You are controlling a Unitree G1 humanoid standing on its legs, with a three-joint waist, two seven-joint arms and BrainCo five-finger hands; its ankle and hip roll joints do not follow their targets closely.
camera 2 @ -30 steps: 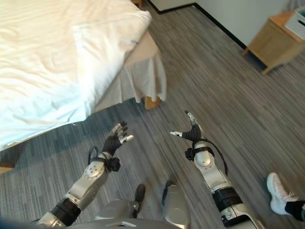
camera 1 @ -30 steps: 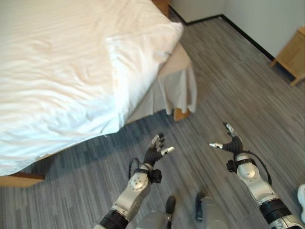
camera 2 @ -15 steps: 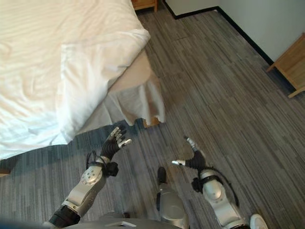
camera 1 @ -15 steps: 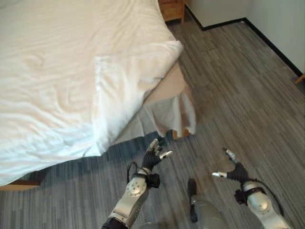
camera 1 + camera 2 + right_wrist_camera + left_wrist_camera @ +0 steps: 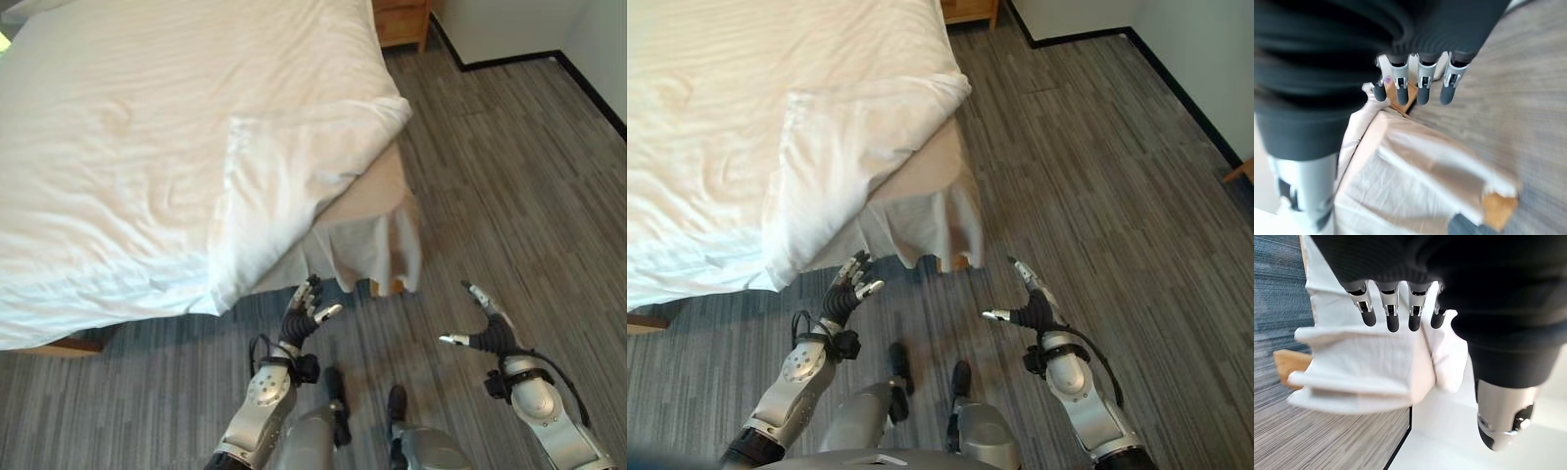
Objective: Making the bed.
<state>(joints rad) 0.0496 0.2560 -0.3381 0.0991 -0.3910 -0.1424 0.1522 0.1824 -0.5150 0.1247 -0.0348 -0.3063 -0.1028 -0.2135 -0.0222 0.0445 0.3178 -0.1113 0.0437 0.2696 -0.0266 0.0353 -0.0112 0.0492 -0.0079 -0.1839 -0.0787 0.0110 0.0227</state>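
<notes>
A white duvet [image 5: 147, 147] covers the bed, with its near corner folded back on itself [image 5: 294, 166] so the beige mattress corner [image 5: 367, 191] and the pale bed skirt [image 5: 362, 250] show below. My left hand [image 5: 302, 318] is open over the floor, just below the duvet's hanging edge and touching nothing. My right hand [image 5: 482, 328] is open further right over the floor, thumb spread, holding nothing. The left wrist view looks past straight fingers [image 5: 1392, 313] at the bed's corner [image 5: 1361, 367]. In the right wrist view the bed skirt [image 5: 1415, 171] lies beyond the fingers [image 5: 1422, 83].
Grey striped carpet [image 5: 509, 196] runs along the bed's right side. A wooden nightstand [image 5: 400, 20] stands at the bed's far end against a white wall with dark skirting [image 5: 509, 61]. A wooden bed leg [image 5: 59, 346] shows at the lower left.
The camera has swung left and tipped, so the bed sits further right and lower in view. Both hands stay open and have come slightly closer to the bed corner.
</notes>
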